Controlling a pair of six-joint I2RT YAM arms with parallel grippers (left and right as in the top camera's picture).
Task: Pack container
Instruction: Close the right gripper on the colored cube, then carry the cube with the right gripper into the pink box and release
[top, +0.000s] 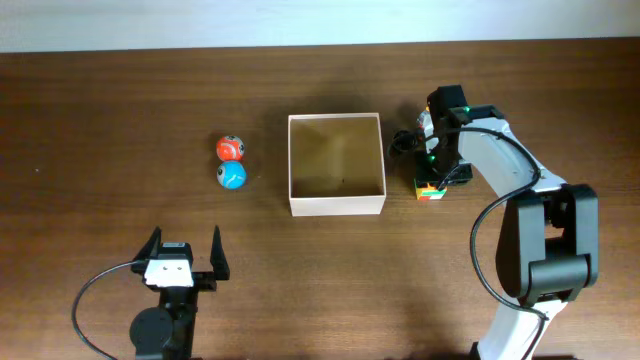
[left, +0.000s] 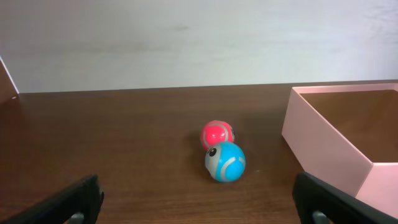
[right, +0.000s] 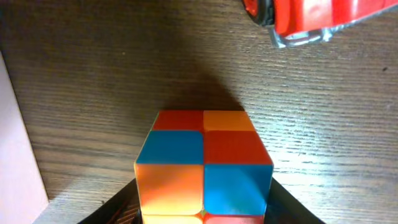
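Observation:
The container (top: 336, 205), a square white-walled box with a tan floor, stands at the table's middle and holds nothing. It also shows in the left wrist view (left: 323, 149). My right gripper (top: 436, 178) is just right of the container, with its fingers tight on both sides of a multicoloured puzzle cube (top: 431, 190) (right: 204, 165) at the table surface. A red toy ball (top: 231, 148) (left: 217, 134) and a blue toy ball (top: 232, 175) (left: 226, 162) lie touching, left of the container. My left gripper (top: 185, 255) (left: 199, 211) is open and empty, nearer the front edge than the balls.
A red toy car (right: 305, 18) lies on the wood just beyond the cube, mostly hidden under the right arm in the overhead view. The container's wall (right: 15, 155) is close on the right gripper's left. The table is dark wood.

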